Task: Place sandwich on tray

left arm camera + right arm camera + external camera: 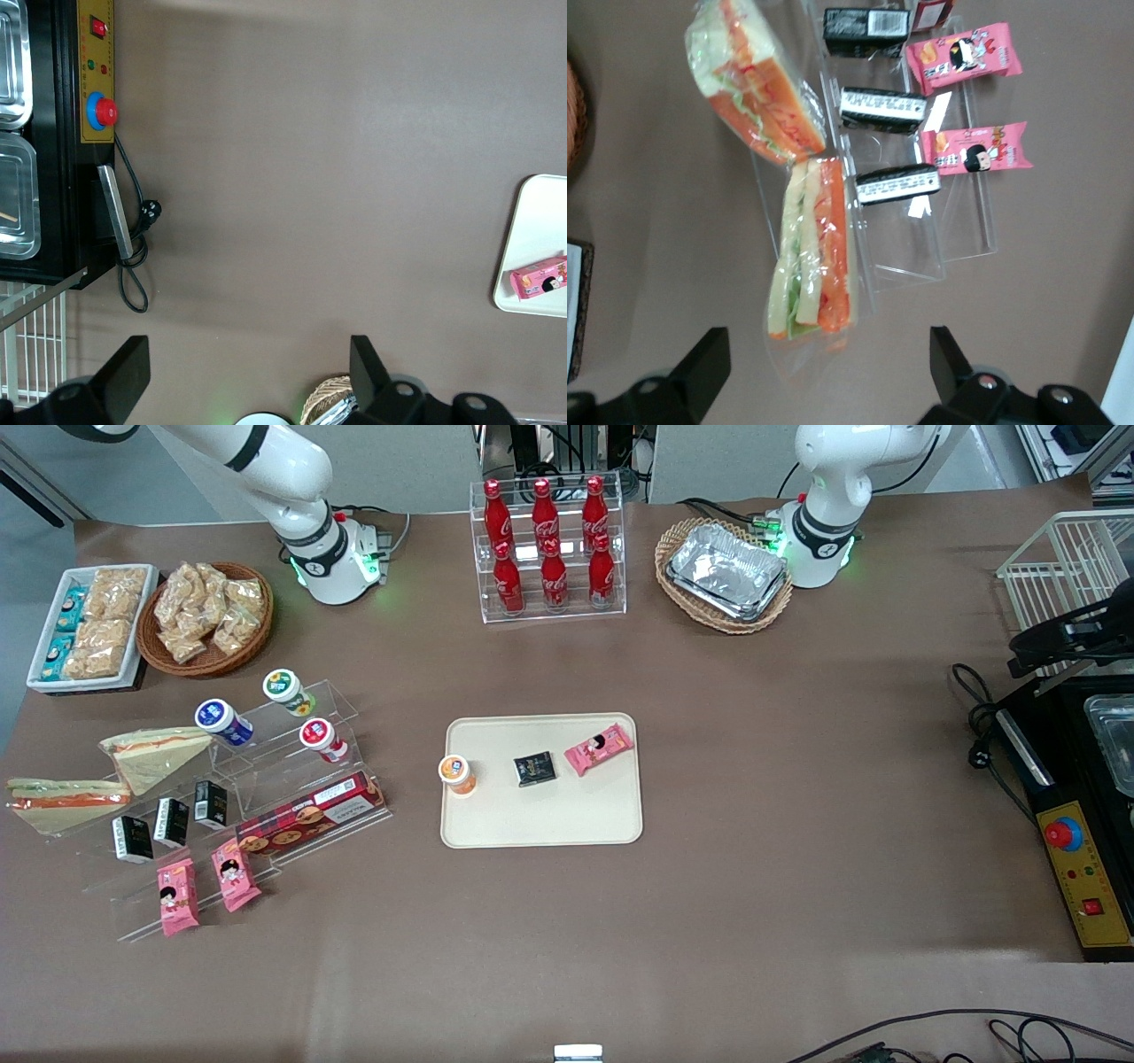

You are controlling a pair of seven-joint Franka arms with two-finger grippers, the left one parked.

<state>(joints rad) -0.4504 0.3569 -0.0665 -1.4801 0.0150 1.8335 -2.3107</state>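
In the front view, the sandwich (pixel 66 794) is seen edge-on at the working arm's end of the desk (pixel 797 779), lying at the outer end of a clear acrylic stand (pixel 266 779), just beside a 2nd wrapped sandwich (pixel 155 755) that shows its broad face. The tray (pixel 567 824) is set at the middle of the desk, well apart from the sandwich; 1 orange-lidded cup (pixel 457 772), 1 black packet (pixel 535 769) and 1 pink packet (pixel 600 748) are carried on it. The gripper is not shown in this view.

In the left wrist view, only an edge of the tray (pixel 532 230) with the pink packet (pixel 539 278) is shown.

In the right wrist view, the gripper (pixel 833 372) is held above the sandwich (pixel 813 252), clear of it, with its fingers (pixel 704 363) spread wide and nothing between them. 3 black cartons (pixel 884 108) and 2 pink snack packs (pixel 966 55) are seen on the stand's steps.
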